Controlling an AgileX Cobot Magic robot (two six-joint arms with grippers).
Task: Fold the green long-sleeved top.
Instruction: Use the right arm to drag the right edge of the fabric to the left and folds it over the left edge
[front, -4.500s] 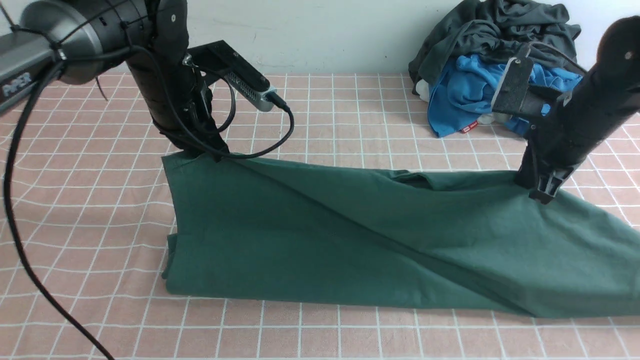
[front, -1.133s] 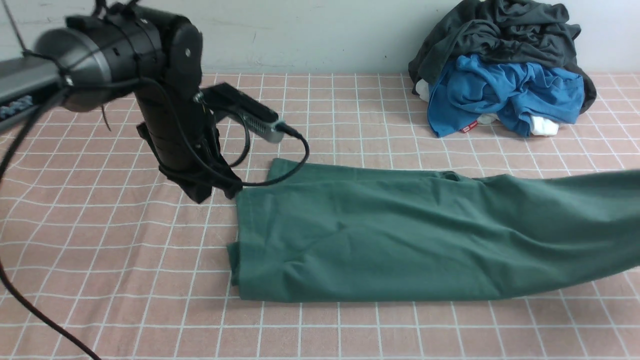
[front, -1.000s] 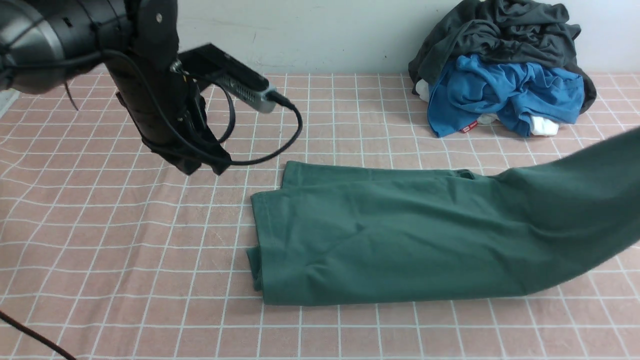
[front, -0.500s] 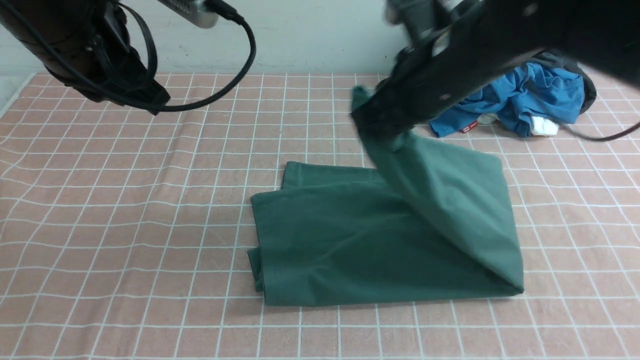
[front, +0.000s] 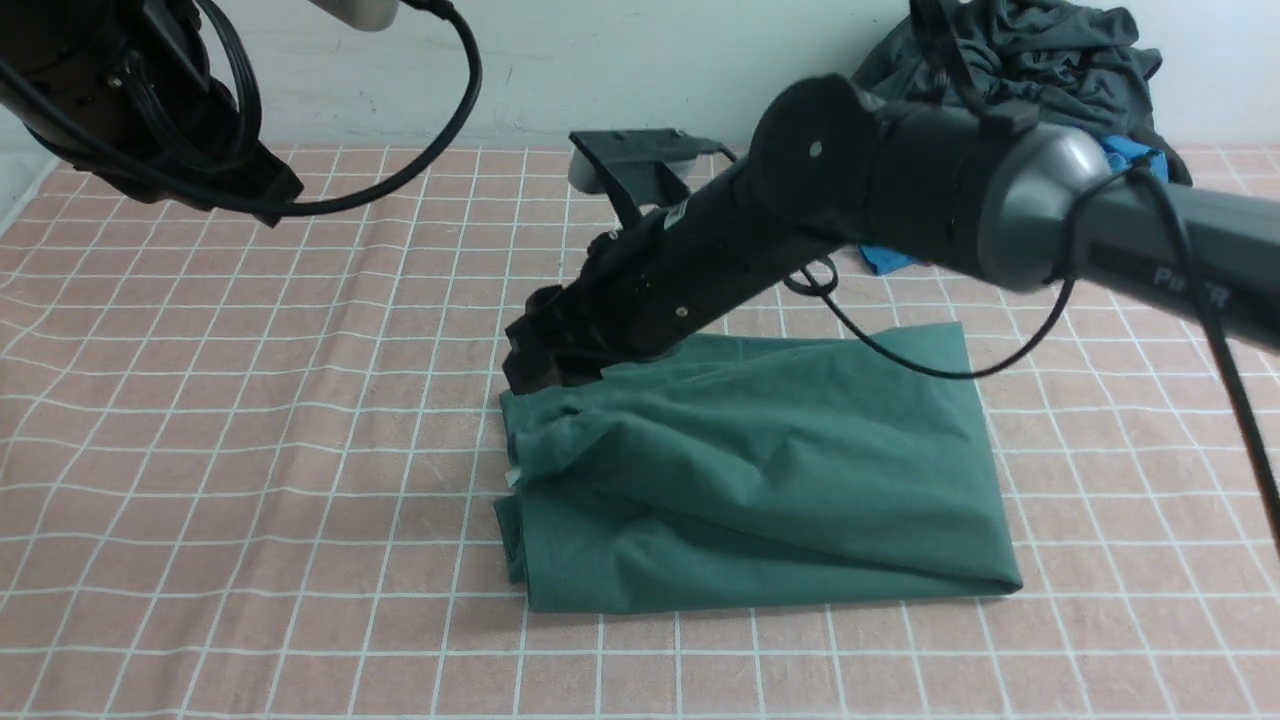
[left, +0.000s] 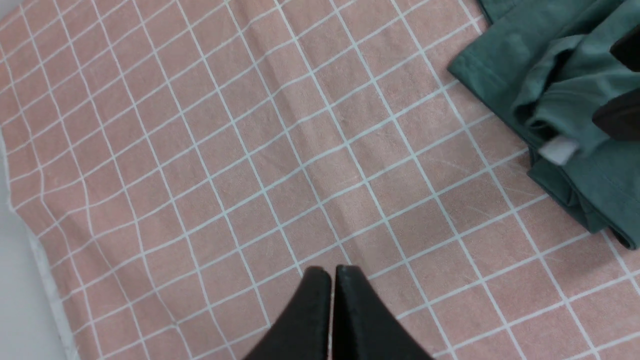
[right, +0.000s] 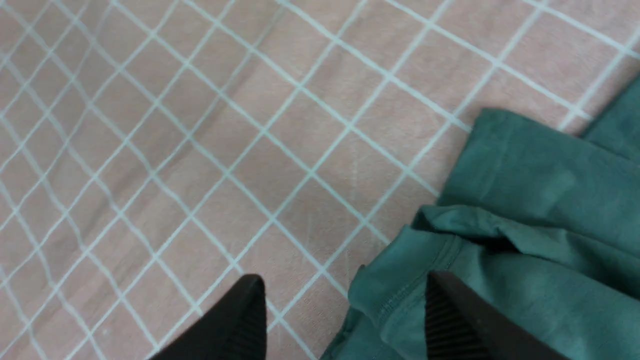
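The green top (front: 760, 470) lies on the table (front: 250, 450), folded over on itself into a rough rectangle. Its upper layer is rumpled and bunched toward the left edge. My right fingers (right: 450, 325) are spread wide apart over the top's left edge, gripping nothing. The stitched hem of the upper layer lies loose below them. One finger is over the fabric, though I cannot tell whether it touches, and the other hangs over bare table just off the top's edge. A small white label (left: 557, 149) peeks out of the bunched folds at that same left edge. My left fingers (left: 320, 310) are pressed together with nothing between them, raised above the table well to the left of the top and farther back than it. My right arm (front: 900, 190) reaches in from the right, crossing over the top's far edge. Beyond the top's far right corner sits a heap made of a dark grey garment (front: 1050, 50) and a blue garment (front: 1130, 155), well apart from the top.
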